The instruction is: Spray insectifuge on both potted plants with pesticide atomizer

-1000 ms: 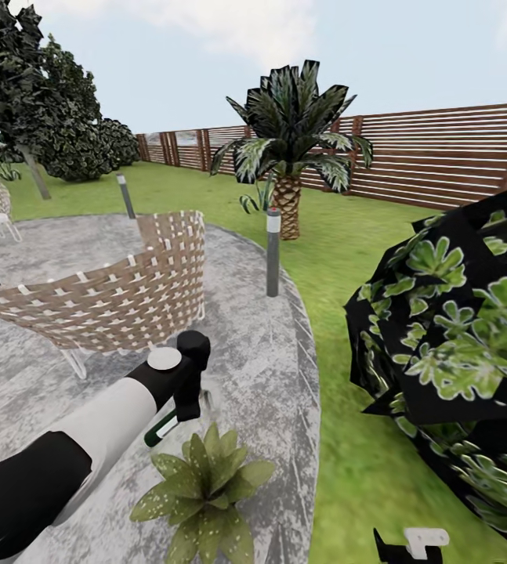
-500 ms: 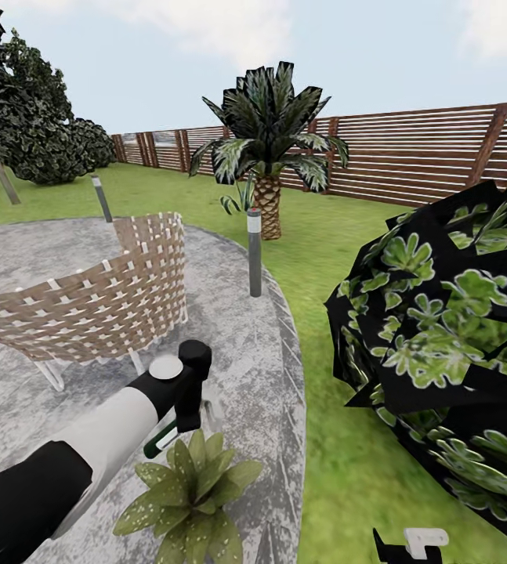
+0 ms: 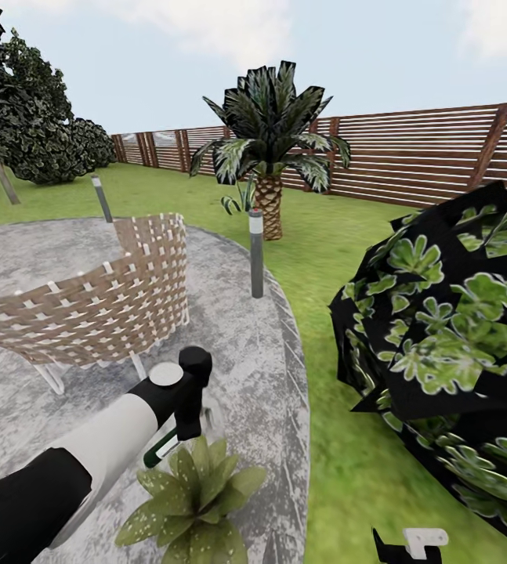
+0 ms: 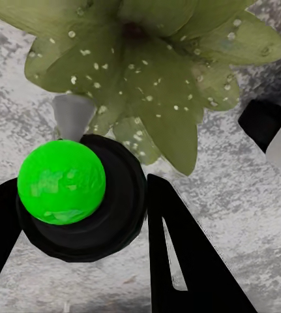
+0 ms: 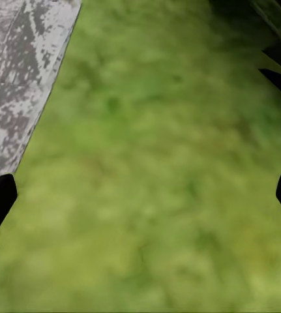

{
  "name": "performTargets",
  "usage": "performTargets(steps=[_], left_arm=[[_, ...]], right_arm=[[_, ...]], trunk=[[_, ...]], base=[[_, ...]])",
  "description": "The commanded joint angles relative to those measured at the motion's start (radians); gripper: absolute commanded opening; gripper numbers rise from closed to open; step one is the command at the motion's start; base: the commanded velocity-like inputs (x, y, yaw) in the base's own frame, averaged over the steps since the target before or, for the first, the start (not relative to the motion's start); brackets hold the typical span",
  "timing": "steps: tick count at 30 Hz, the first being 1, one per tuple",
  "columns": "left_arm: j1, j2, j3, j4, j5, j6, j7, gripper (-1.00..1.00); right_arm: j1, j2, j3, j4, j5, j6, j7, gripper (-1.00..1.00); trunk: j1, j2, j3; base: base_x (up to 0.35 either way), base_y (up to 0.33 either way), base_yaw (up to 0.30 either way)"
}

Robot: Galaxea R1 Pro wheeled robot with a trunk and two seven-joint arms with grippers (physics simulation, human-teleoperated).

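One potted plant (image 3: 194, 501), a rosette of pointed green leaves, stands on the round grey patio (image 3: 269, 376) at the bottom of the head view. Whitish insectifuge specks (image 4: 124, 72) dot its leaves. Leaves hide its pot. My left gripper (image 3: 176, 435) hangs just above and behind the plant, shut on the pesticide atomizer (image 4: 62, 179). The atomizer is a black body with a bright green round cap, and its pale nozzle (image 4: 72, 114) points at the leaves. A green and white part of it (image 3: 159, 448) pokes out below my wrist. My right gripper (image 5: 140, 195) is open and empty over the lawn (image 5: 153, 163).
A woven wicker chair (image 3: 88, 305) stands on the patio behind my left arm. Short grey lamp posts (image 3: 256, 254) line the patio edge. A big dark-leaved shrub (image 3: 449, 352) crowds the right side. A palm (image 3: 269, 157) and a slatted wooden fence (image 3: 418, 153) close off the back.
The whole picture shifted, so the camera moved: chair, palm and posts slid left. My left arm with the atomizer stays over the plant, now slightly lower in the picture.
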Motion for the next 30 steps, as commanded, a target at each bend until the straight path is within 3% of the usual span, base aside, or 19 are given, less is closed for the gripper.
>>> performTargets(steps=[1,12,17,30], left_arm=[[0.000,0.000,-0.002,-0.001,-0.007,0.010,-0.009,-1.00],[0.030,-0.025,-0.003,-0.009,-0.007,0.010,-0.009,-1.00],[0.035,-0.065,-0.003,-0.013,-0.008,0.010,-0.009,-1.00],[0.035,-0.069,-0.002,-0.015,-0.008,0.009,-0.009,-1.00]], right_arm=[[-0.001,0.000,-0.009,0.000,0.002,-0.003,0.008,1.00],[-0.001,0.001,-0.009,0.000,0.003,-0.003,0.008,1.00],[-0.001,0.001,-0.009,0.000,0.003,-0.004,0.008,1.00],[-0.001,0.000,-0.009,0.000,0.003,-0.003,0.009,1.00]], trunk=[[0.000,0.000,-0.001],[0.000,0.000,-0.001],[0.000,0.000,-0.001],[0.000,0.000,-0.001]], base=[[0.227,0.199,0.000],[0.030,0.024,0.000],[0.000,0.000,0.000],[0.010,-0.010,0.000]])
